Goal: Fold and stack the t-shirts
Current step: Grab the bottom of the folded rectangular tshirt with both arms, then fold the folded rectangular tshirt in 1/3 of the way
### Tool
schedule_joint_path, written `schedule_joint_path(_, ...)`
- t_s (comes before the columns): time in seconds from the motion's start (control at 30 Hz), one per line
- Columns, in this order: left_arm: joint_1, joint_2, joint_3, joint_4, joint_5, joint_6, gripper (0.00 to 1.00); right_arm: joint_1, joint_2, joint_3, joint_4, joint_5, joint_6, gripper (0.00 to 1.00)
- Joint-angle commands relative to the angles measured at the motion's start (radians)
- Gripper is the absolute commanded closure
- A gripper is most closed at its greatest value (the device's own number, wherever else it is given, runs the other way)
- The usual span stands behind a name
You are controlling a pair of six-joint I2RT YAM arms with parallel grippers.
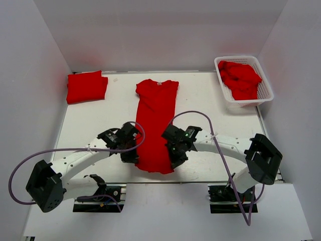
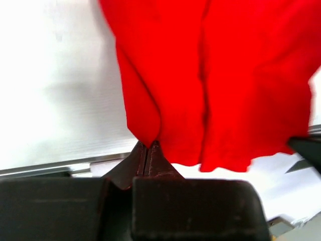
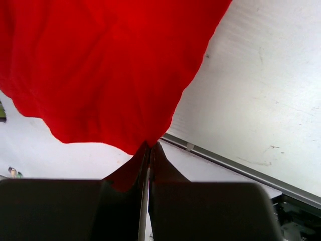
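Note:
A red t-shirt [image 1: 156,120], folded lengthwise into a long strip, lies down the middle of the table with its collar at the far end. My left gripper [image 1: 134,156] is shut on the near left corner of its hem, seen in the left wrist view [image 2: 148,144]. My right gripper [image 1: 174,159] is shut on the near right corner, seen in the right wrist view [image 3: 149,145]. The hem hangs lifted off the table in both wrist views. A folded red t-shirt [image 1: 86,86] lies at the far left. More red t-shirts [image 1: 241,79] are crumpled in the basket.
A white lattice basket [image 1: 264,90] stands at the far right corner of the white table [image 1: 215,115]. White walls enclose the table on three sides. Purple cables loop from both arms over the near part of the table.

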Motion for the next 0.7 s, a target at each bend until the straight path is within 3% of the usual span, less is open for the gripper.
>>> schedule_joint_path(0.0,0.004,0.006,0.080,-0.022,-0.065,0.008,1.00,-0.006,0.002,0.079,-0.076,0.048,-0.021,1.00)
schedule_joint_path(0.37,0.065,0.248,0.310,-0.011,-0.258,0.005,1.00,-0.141,0.160,0.280,-0.081,0.226,-0.142,1.00)
schedule_joint_path(0.67,0.188,0.411,0.463,0.040,-0.255,0.088,1.00,-0.270,0.316,0.486,-0.073,0.220,-0.239,1.00)
